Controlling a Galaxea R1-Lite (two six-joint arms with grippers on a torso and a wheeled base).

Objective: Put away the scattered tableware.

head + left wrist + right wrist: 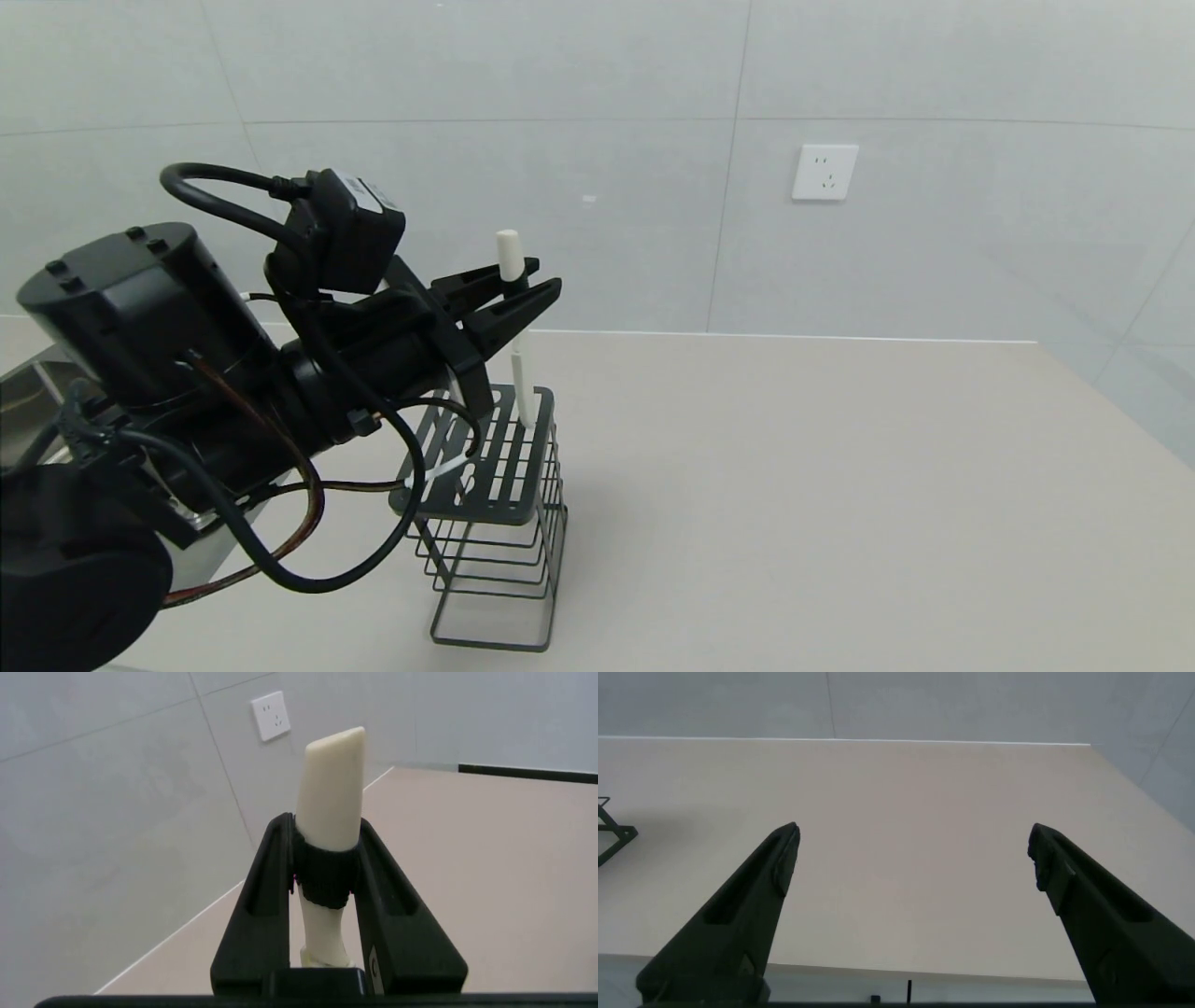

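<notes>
A: Black L gripper (534,280), what's its state?
B: Clamped on a white utensil (524,378), jaws pinching it near the top end. In the L wrist view the same gripper (325,854) has the utensil (334,775) squeezed between both fingers (262,905), w/ the blunt end poking out past the tips.
A: Utensil's attitude?
B: Upright, near vertical. Top end sticks up above the jaws. Bottom end is down at the slotted top plate of the rack (493,485), far-right corner. Can't tell if it's in a slot or just touching.
A: Rack itself?
B: Dark wire frame w/ a flat slotted top, standing on the beige table (794,485). It's left of centre, toward the near edge, below the L gripper. Black cables (280,560) off the L arm loop in front of its left side.
A: R gripper?
B: R gripper (913,842) has its fingers spread wide apart and hangs over bare table (906,784).
A: Anything else?
B: White socket (824,172) on the grey tiled wall (560,93) at the far side, right of centre, well apart from the rack.
</notes>
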